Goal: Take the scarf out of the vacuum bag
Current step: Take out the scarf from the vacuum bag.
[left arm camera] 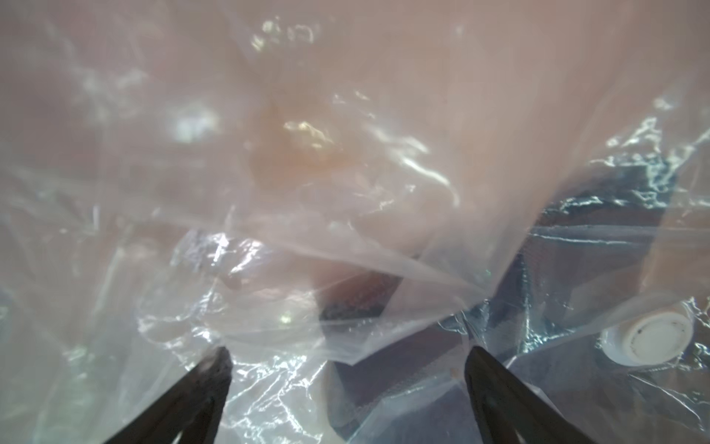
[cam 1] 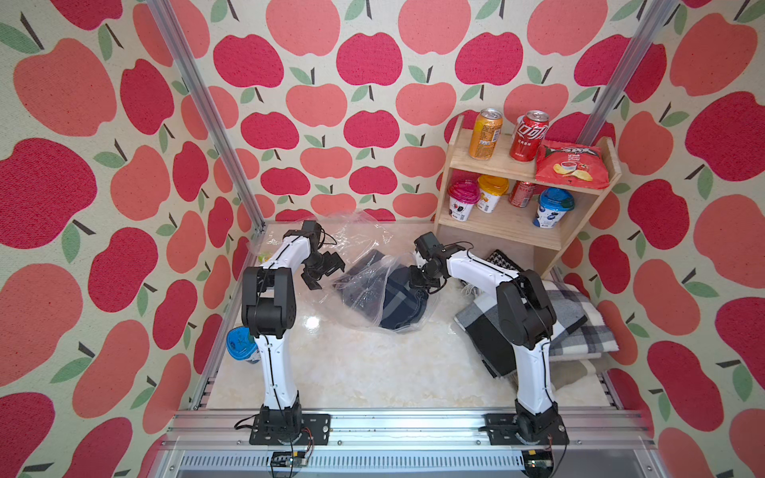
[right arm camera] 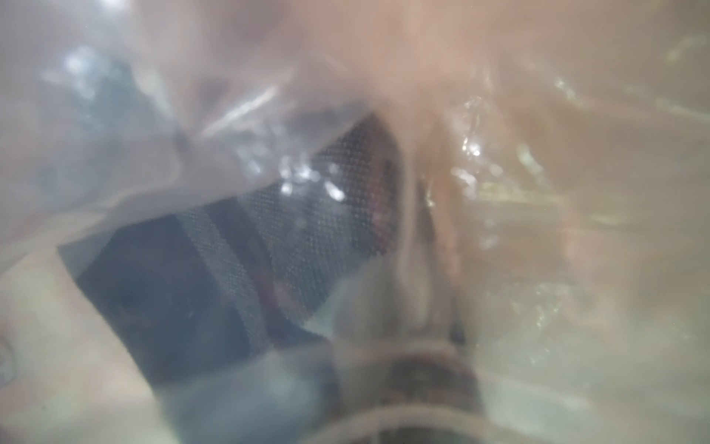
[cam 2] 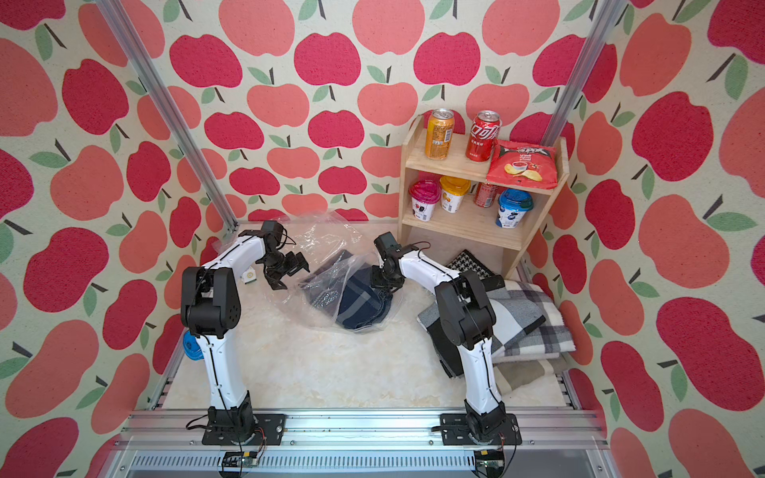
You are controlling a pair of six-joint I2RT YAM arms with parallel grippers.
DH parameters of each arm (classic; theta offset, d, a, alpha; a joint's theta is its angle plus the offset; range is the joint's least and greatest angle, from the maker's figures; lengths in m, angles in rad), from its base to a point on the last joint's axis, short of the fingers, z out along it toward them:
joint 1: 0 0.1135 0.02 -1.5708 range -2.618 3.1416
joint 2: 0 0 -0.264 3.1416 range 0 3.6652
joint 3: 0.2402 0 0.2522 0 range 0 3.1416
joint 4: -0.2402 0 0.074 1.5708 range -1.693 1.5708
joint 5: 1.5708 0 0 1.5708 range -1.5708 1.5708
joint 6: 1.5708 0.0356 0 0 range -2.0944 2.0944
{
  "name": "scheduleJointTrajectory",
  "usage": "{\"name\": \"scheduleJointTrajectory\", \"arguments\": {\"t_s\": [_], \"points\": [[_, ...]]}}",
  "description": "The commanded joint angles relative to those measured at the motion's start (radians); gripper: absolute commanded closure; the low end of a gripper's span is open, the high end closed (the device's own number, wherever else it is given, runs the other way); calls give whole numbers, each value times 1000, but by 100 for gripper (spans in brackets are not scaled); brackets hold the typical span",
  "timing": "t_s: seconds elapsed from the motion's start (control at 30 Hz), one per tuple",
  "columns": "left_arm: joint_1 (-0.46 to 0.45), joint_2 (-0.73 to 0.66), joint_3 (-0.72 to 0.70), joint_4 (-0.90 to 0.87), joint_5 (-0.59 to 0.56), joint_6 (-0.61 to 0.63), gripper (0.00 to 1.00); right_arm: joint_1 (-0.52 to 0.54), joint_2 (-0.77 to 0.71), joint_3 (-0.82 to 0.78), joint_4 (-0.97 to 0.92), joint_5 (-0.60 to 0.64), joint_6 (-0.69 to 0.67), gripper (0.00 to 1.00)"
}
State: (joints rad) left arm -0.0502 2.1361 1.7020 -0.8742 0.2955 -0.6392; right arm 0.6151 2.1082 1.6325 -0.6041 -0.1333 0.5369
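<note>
The scarf [cam 1: 399, 298], dark navy plaid, lies inside the vacuum bag [cam 1: 364, 236], between the two grippers and just beside the right one. The right gripper [cam 1: 418, 281] is closed on a raised fold of the bag's film, which tents up toward it above the scarf. The left gripper [left arm camera: 347, 355] stands wide open with crinkled plastic straight ahead of its jaws, holding nothing; the white valve cap [left arm camera: 649, 340] sits off to one side of its fingers [left arm camera: 499, 384]. In both top views each arm reaches forward from the front rail, elbow high and wrist bent down toward the bag. The bag rests on a pale marbled table [cam 1: 372, 372], with folded grey plaid cloths [cam 1: 571, 318] beside the right arm, a wooden shelf [cam 1: 488, 223] of cans and cups behind, and apple-patterned walls [cam 1: 331, 103] around.
</note>
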Motion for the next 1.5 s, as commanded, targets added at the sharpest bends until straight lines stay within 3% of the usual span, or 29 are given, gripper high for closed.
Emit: {"name": "scheduleJointTrajectory", "arguments": {"t_s": [0.0,0.2,0.47,1.0,1.47], "points": [[23,46,48,-7,-15,-39,2,8,0,25,-14,-22,8,100],[38,136,152,-61,-24,-63,3,7,-33,-15,-18,-29,0,100],[37,265,327,-263,-129,-103,2,7,-103,-30,-135,-62,7,100],[40,278,278,-247,-193,-129,2,-8,-268,-45,-439,-27,-11,100],[33,257,291,-250,-226,-111,2,-69,-544,-307,-475,17,20,100]]}}
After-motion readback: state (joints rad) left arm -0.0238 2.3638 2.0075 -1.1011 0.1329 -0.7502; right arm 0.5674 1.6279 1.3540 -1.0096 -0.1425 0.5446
